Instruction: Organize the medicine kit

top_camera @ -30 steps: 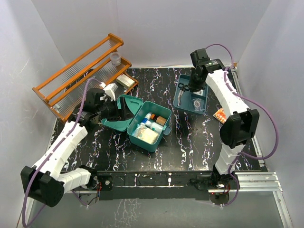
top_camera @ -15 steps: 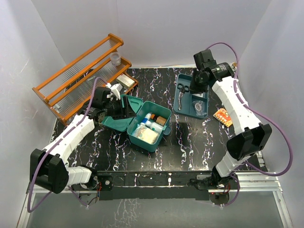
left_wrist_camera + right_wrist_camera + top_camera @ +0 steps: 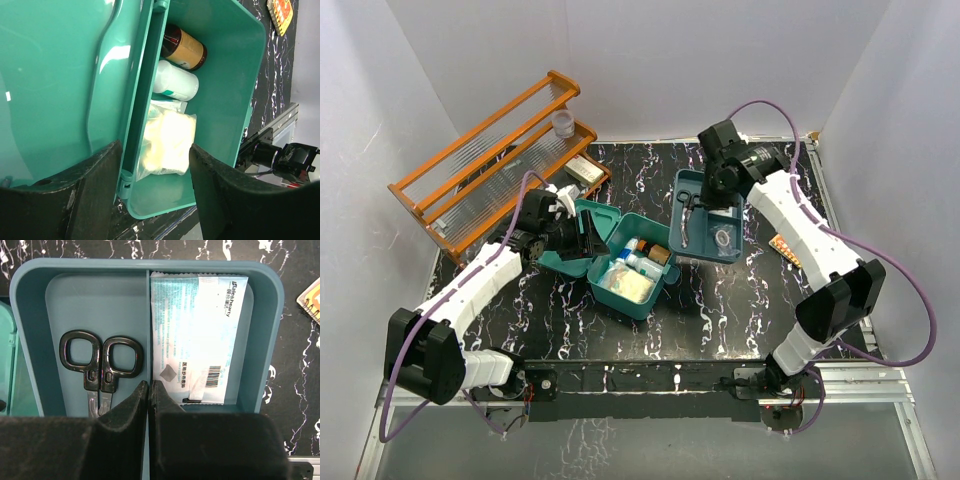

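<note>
Top external view puts the medicine kit at frame centre: smooth teal plastic, rounded corners, lid open toward the left, long axis running lower left to upper right. The left gripper straddles its hinge edge, fingers part open. Right of the kit, the right gripper pinches the shallow tray by its divider.

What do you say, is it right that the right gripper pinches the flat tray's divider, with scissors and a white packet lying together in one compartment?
Not quite. The right gripper is shut on the divider of the flat tray, but the scissors and the white packet lie in separate compartments, one on each side of it. The right wrist view shows this.
</note>
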Robot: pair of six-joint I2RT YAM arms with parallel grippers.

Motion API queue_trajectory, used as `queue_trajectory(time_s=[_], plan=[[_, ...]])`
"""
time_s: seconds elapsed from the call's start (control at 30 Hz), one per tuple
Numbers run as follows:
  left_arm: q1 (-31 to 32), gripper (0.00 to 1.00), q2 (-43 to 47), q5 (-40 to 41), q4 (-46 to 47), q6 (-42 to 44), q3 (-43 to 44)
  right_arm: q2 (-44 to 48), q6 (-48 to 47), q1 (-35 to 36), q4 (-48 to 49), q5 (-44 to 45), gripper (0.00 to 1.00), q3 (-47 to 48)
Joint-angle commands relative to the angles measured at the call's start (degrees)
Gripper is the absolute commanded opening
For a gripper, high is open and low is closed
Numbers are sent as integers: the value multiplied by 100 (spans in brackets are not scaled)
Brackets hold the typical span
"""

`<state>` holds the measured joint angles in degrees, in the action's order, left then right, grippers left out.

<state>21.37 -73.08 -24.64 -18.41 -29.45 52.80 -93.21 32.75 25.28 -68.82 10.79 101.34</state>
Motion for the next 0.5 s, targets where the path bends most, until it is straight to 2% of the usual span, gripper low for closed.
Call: queue_trajectory(time_s=[0.0, 0.1, 0.27, 0.47], plan=[[60, 54, 19, -73, -147, -19, -52, 1, 229, 338, 214, 310, 0, 68], [121, 51, 50, -288, -152, -206, -30, -47, 327, 486, 216, 354, 0, 26], [289, 51, 212, -661, 218, -676, -198, -85, 606, 659, 338, 342, 0, -118], [724, 51, 76, -661, 509, -993, -340, -160, 905, 949, 492, 444, 0, -307]])
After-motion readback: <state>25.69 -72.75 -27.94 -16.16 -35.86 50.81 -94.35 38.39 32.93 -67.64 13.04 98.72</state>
